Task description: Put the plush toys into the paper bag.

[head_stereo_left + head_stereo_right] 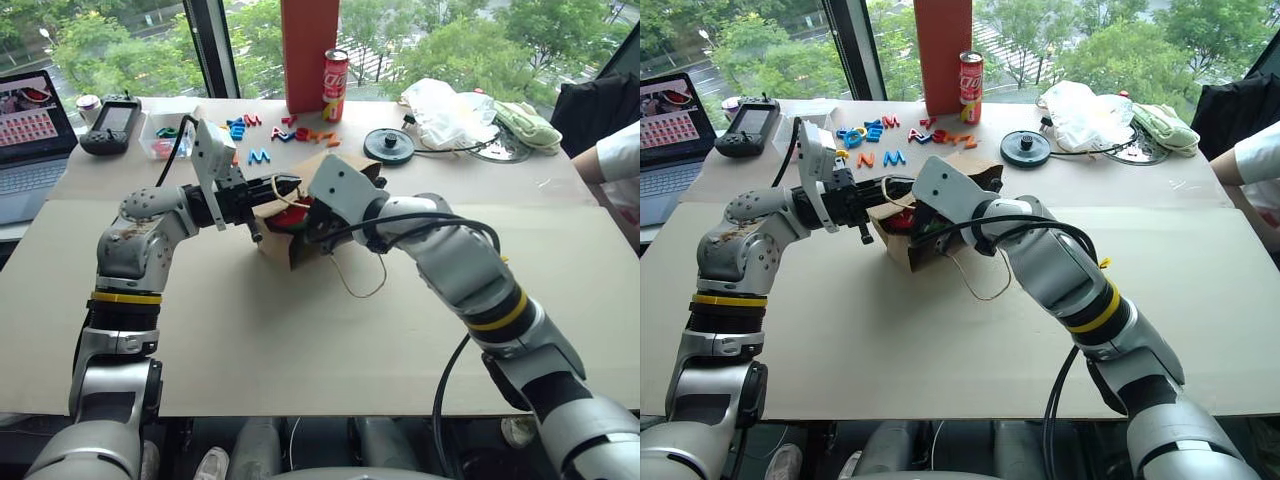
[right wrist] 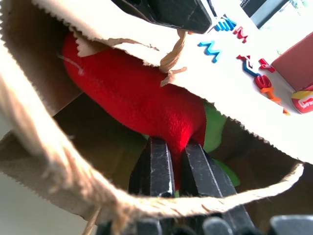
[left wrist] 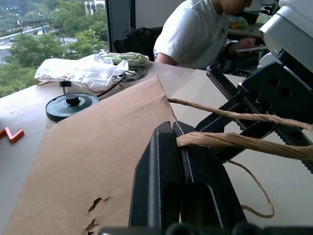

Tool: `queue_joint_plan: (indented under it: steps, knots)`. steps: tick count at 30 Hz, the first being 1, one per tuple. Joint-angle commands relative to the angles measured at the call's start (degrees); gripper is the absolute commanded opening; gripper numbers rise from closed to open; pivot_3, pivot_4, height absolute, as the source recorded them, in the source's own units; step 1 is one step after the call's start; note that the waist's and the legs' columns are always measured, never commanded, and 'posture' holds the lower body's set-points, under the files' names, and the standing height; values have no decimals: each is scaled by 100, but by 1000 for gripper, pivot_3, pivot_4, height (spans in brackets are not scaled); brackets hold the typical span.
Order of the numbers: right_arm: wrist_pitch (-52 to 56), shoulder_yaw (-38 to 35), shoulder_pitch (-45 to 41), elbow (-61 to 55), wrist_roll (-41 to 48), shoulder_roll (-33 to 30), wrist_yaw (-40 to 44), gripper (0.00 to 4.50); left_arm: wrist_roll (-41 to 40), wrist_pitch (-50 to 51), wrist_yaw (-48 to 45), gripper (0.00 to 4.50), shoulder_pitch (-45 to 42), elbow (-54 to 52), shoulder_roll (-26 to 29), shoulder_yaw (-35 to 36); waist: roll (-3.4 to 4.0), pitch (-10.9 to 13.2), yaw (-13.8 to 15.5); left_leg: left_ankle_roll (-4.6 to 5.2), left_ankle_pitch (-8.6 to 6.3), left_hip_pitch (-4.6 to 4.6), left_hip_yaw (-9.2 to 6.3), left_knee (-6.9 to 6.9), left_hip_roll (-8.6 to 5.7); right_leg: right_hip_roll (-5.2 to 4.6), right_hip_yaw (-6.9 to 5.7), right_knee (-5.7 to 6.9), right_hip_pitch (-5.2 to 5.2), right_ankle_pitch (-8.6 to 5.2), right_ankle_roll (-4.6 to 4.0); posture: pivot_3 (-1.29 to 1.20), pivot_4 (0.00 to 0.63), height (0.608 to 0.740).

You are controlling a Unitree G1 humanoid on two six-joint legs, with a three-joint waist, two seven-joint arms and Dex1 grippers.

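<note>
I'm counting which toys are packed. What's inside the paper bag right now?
Inside the paper bag lies the red chilli toy, with the right gripper at its end. Green plush peeks out behind it, mostly covered, so which toy it belongs to is unclear.

From my seat, the paper bag point(image 1: 300, 225) sits mostly behind both wrists; the green toy point(image 2: 213, 128) shows only as slivers behind the red chilli point(image 2: 142, 98). The far-right person's sleeve point(image 1: 620, 155) is cut off.
</note>
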Motion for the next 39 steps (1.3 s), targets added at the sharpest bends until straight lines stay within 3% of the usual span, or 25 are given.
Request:
queue_joint_plan:
  steps: [1,4,14,20,27,38,39]
  knots:
    - [56,-433,-23,-83,-24,56,-118,1881,7,-152,0,0,-84,-125,-3,67,0,0,-3,0,0,-1,0,0,0,0,-2,0,0,0,0,0,150,739]
    - [285,-678,59,-264,115,-73,1,2914,14,-158,4,0,-71,-116,-13,69,0,0,-5,0,0,-3,-1,0,2,1,-5,0,-1,0,0,0,150,739]
    - [1315,-1772,744,-1560,1005,-604,521,2914,61,-189,-24,0,-97,-36,-33,89,0,0,-4,0,0,-8,-6,-2,2,1,-12,-4,0,0,0,0,150,739]
    - [1836,-1879,1225,-2116,1549,-515,543,2914,73,-234,-39,0,-118,19,-51,79,0,0,-16,0,0,-2,-8,-1,2,3,-9,-24,1,0,-1,0,150,739]
    - [1891,-1647,1684,-1852,1636,169,8,2914,78,-265,-60,0,-166,66,-50,61,-1,0,-14,0,0,-2,-11,2,1,3,-5,-23,0,0,-1,0,150,739]
    - [1391,-1406,1909,-1030,1466,450,-507,2914,76,-249,-51,0,-161,32,-25,67,0,0,-10,0,0,-3,-9,5,0,3,-8,-24,1,0,0,0,150,739]
    - [1371,-1405,1913,-1014,1484,469,-514,2669,75,-245,-49,0,-157,25,-23,68,-1,0,-13,0,0,-3,-9,5,0,2,-8,-24,0,0,0,0,150,739]
